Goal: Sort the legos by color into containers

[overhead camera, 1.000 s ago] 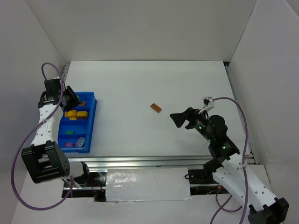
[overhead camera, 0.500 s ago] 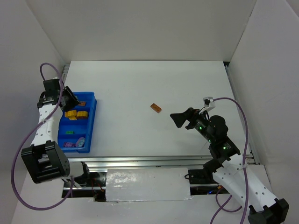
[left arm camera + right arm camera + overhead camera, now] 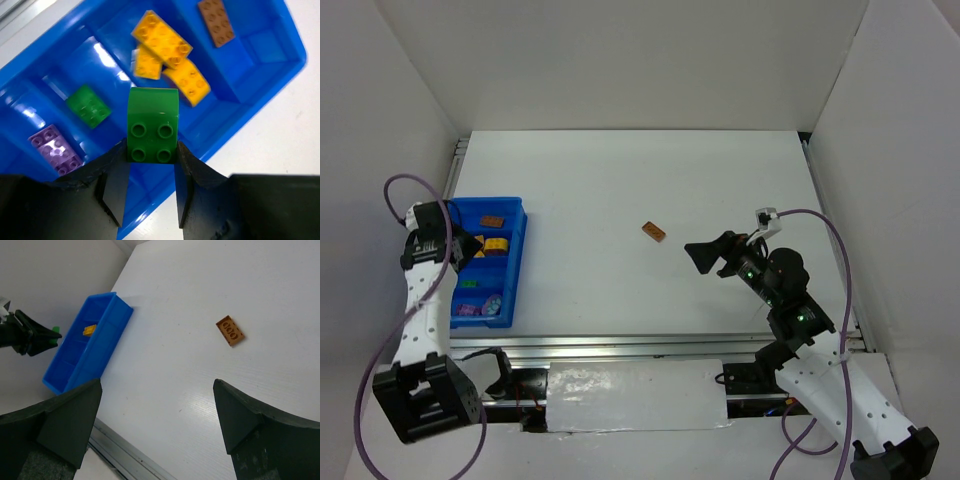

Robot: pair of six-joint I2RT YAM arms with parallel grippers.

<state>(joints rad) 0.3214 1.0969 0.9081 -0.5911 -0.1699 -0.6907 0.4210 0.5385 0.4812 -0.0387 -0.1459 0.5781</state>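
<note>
Legos (image 3: 165,40) mostly sit sorted in the blue tray (image 3: 295,50) at the left; my left fingers (image 3: 115,185) pinch a green brick (image 3: 152,125) over it. One brown-orange brick (image 3: 654,231) lies mid-surface (image 3: 620,180), near my right fingers (image 3: 240,415), spread wide and empty.

Left arm (image 3: 420,300), jaws clamped narrow — right arm (image 3: 788,292), jaws wide.

A white table (image 3: 620,180) carries a blue tray (image 3: 518,258) by its nine o'clock edge. One brown-orange brick (image 3: 654,231) lies alone near the centre, well apart from the tray.
</note>
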